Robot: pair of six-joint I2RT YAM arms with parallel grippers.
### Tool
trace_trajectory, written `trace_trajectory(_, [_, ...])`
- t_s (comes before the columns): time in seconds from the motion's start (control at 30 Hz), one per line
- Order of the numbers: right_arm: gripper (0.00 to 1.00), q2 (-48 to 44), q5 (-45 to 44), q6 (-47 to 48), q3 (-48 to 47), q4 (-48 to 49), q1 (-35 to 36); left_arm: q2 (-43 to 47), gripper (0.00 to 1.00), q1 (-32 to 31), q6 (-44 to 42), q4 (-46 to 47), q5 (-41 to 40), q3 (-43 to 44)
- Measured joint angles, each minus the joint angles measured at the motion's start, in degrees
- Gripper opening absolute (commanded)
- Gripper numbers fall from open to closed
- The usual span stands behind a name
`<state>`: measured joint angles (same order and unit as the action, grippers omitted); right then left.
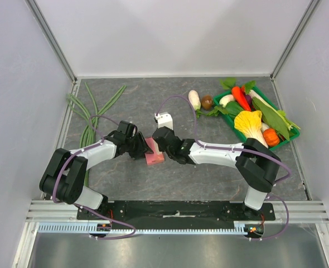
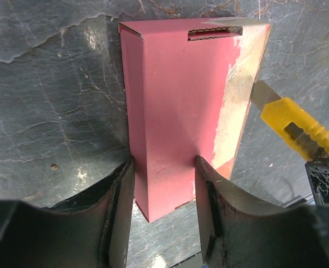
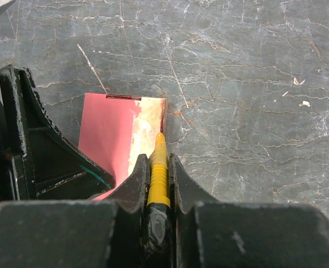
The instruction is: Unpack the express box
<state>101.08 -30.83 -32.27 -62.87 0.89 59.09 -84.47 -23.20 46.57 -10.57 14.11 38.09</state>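
The express box (image 1: pixel 154 157) lies flat on the grey surface (image 1: pixel 220 173), in the middle, between the two arms; the left hand (image 2: pixel 164 166) pinches its near end, one finger on the top face, the other at the left long side, I think in order to fix it so that it does not slide under the cut; the right hand (image 3: pixel 159 162) is pressed together on the yellow handle of the utility knife (image 2: pixel 298 125), and the short blade meets the pale, worn strip along the box's edge, where the seal seems to be; so the step in hand is probably the slitting of this edge. The box looks closed and its tab sits in the slot; what is inside I cannot tell. At the far right, well apart, the green tray (image 1: pixel 284 139) holds vegetables: a carrot (image 1: pixel 240 97), a yellow cabbage (image 1: pixel 248 124), green leaves; it seems to have no part in this step.
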Motion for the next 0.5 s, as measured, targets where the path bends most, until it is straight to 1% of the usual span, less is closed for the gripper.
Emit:
trace_trajectory(0.23, [0.00,0.57,-0.15,-1.36,-3.72,-6.54,0.07,0.07,0.28,0.00,5.05,1.22,0.94,-1.01])
trace_trajectory(0.5, [0.00,0.90,-0.52,-1.55,-4.37,-9.81,1.05,-0.02,0.27,0.61,7.98,2.23,2.03,-1.77])
